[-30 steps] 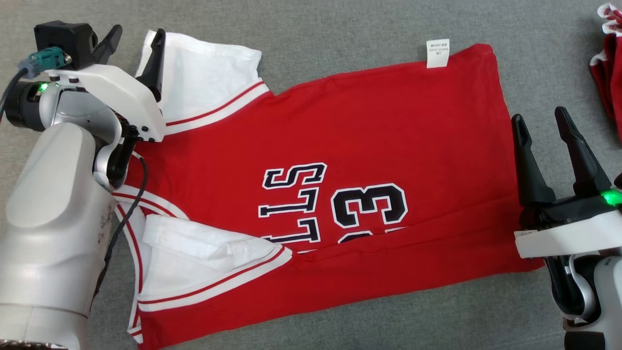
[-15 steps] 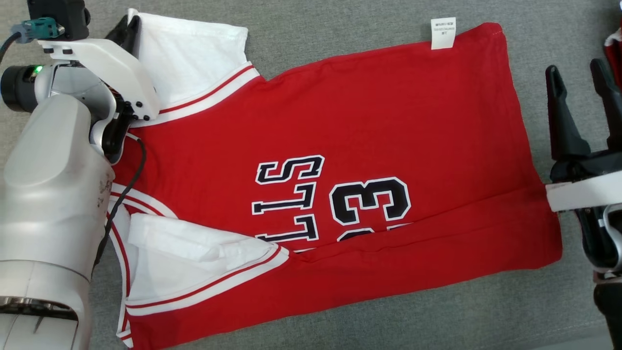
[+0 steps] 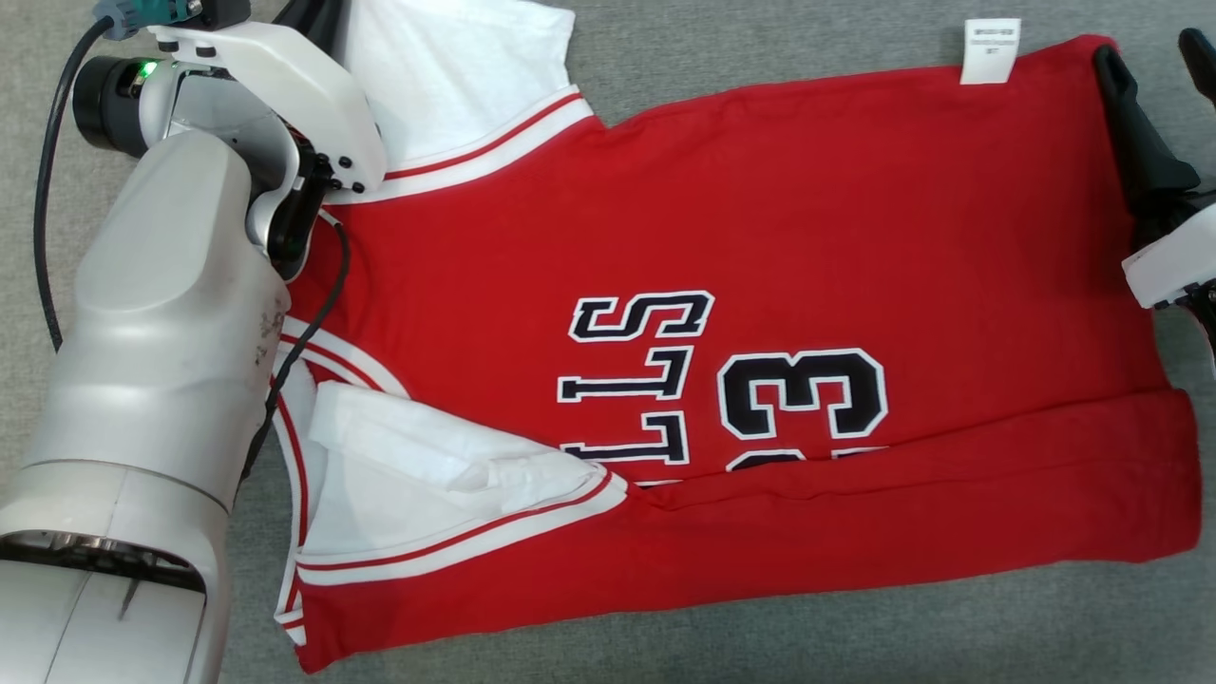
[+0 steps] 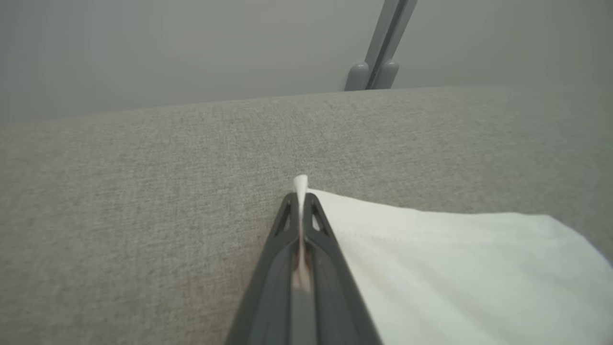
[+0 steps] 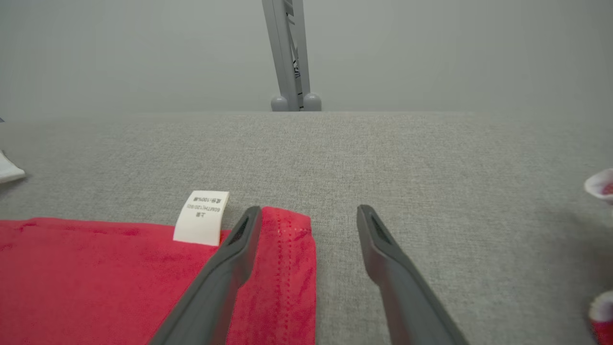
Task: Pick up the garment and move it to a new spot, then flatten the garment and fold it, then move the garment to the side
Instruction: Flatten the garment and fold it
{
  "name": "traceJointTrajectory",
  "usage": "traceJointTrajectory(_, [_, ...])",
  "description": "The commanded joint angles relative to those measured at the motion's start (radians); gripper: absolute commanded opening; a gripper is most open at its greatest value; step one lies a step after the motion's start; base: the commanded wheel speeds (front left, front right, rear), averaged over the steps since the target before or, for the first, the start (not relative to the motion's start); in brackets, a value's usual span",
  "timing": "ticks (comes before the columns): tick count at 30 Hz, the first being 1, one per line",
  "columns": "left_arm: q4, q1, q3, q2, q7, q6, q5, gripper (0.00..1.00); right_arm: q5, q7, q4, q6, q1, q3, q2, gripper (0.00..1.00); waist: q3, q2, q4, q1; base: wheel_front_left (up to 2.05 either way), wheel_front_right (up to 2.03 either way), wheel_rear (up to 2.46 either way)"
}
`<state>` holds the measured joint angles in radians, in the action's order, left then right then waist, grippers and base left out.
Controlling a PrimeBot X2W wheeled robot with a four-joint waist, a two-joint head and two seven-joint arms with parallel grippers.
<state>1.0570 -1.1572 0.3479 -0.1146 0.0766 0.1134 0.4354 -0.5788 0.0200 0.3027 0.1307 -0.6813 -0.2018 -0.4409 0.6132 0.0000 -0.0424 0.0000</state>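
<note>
The grey table (image 3: 760, 627) carries the red garment (image 3: 807, 209) spread flat, near edge folded over; sideways black letters "LLS" and a "3" read on it; the left tool (image 4: 300, 199) is clenched on its white sleeve (image 4: 455, 268) corner; the right tool (image 5: 309, 211), released, straddles the far hem corner beside a white label (image 5: 201, 218), print illegible; another red-and-white cloth (image 5: 601, 184) lies further right.

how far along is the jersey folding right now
Done: the jersey lies spread flat, near side folded over the lettering. In hand: the left gripper is shut on the white sleeve corner; the right gripper stands open astride the hem corner. To do: right grip, remaining folds, moving it aside.
</note>
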Motion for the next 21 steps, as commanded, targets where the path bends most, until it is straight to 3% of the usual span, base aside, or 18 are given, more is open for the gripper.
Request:
traceJointTrajectory(1, [0.017, 0.000, 0.008, 0.000, 0.010, 0.004, 0.007, 0.00, -0.028, 0.031, 0.023, 0.000, -0.021, -0.024, -0.020, 1.00, 0.009, 0.0000, 0.015, 0.0000, 0.00, 0.00, 0.00])
traceJointTrajectory(6, [0.020, -0.011, 0.020, 0.005, 0.037, 0.009, 0.018, 0.00, -0.070, 0.087, 0.050, 0.000, -0.056, -0.088, -0.062, 1.00, 0.012, 0.0000, 0.024, 0.0000, 0.00, 0.00, 0.00])
traceJointTrajectory(7, [0.019, -0.015, 0.022, 0.004, 0.043, 0.011, 0.019, 0.00, -0.076, 0.093, 0.051, 0.000, -0.063, -0.101, -0.069, 0.63, 0.012, 0.0000, 0.025, 0.0000, 0.00, 0.00, 0.00])
traceJointTrajectory(9, [0.014, -0.021, 0.027, 0.003, 0.054, 0.013, 0.022, 0.00, -0.101, 0.110, 0.055, 0.000, -0.074, -0.124, -0.077, 0.29, 0.012, 0.0000, 0.026, 0.0000, 0.00, 0.00, 0.00])
traceJointTrajectory(10, [0.012, -0.024, 0.028, 0.003, 0.057, 0.014, 0.026, 0.00, -0.112, 0.114, 0.058, 0.000, -0.083, -0.130, -0.085, 0.00, 0.011, 0.0000, 0.027, 0.0000, 0.00, 0.00, 0.00])
traceJointTrajectory(21, [-0.069, -0.032, 0.042, -0.021, 0.120, 0.016, 0.047, 0.00, -0.205, 0.078, 0.028, 0.000, -0.119, -0.147, -0.138, 0.00, -0.024, 0.0000, 0.039, 0.0000, 0.00, 0.00, 0.00])
